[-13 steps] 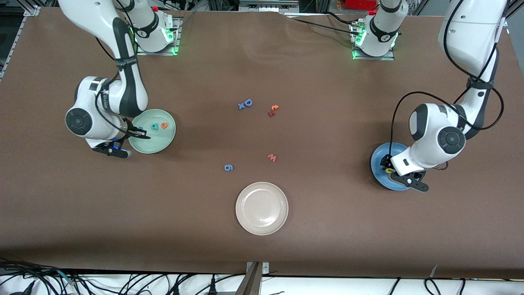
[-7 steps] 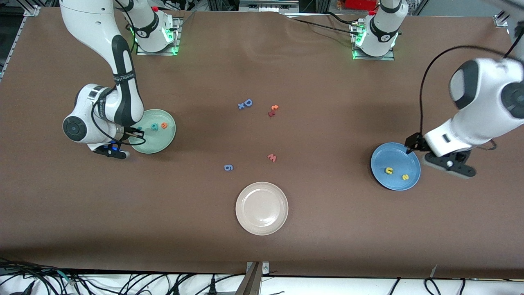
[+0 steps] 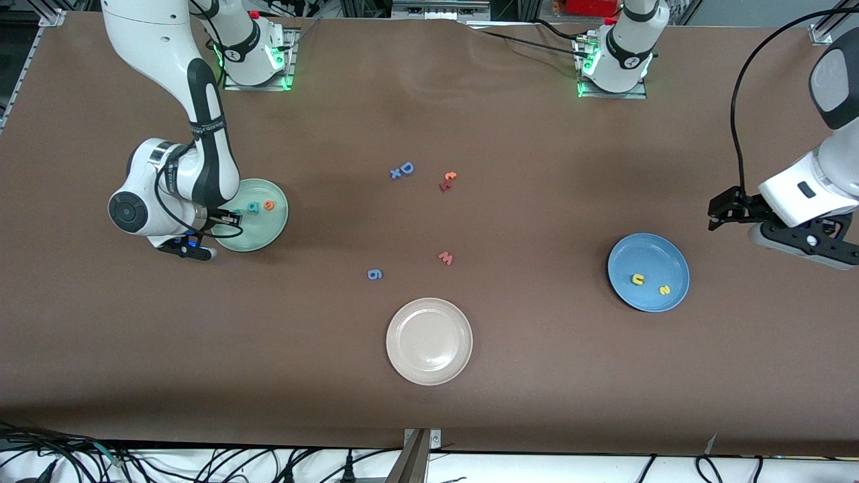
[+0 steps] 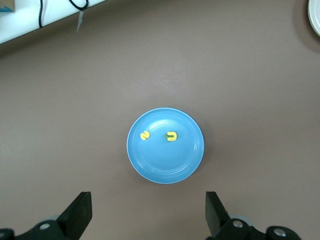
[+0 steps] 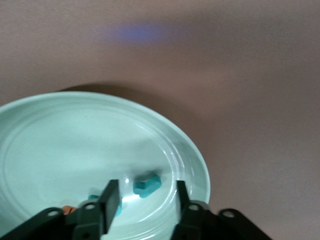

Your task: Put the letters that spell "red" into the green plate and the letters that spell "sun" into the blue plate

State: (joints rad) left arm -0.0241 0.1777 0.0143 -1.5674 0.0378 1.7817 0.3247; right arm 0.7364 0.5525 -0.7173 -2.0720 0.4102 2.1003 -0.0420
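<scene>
Brown matte table surface [image 3: 510,402], faintly creased near the arms' bases, evenly lit from overhead with soft shadows. Black cables [image 3: 201,463] bundled along the white floor strip at the camera-side edge. Metal bracket [image 3: 417,453] at that edge's midpoint. Metal framing and clutter along the top edge.

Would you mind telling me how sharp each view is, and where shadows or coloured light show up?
Front view: sharp throughout, with soft arm shadows on the table. Left wrist view: crisp on the blue plate, evenly lit. Right wrist view: soft focus on the green plate, a bluish glow on the tabletop and a bright glint beside the teal letter.
</scene>
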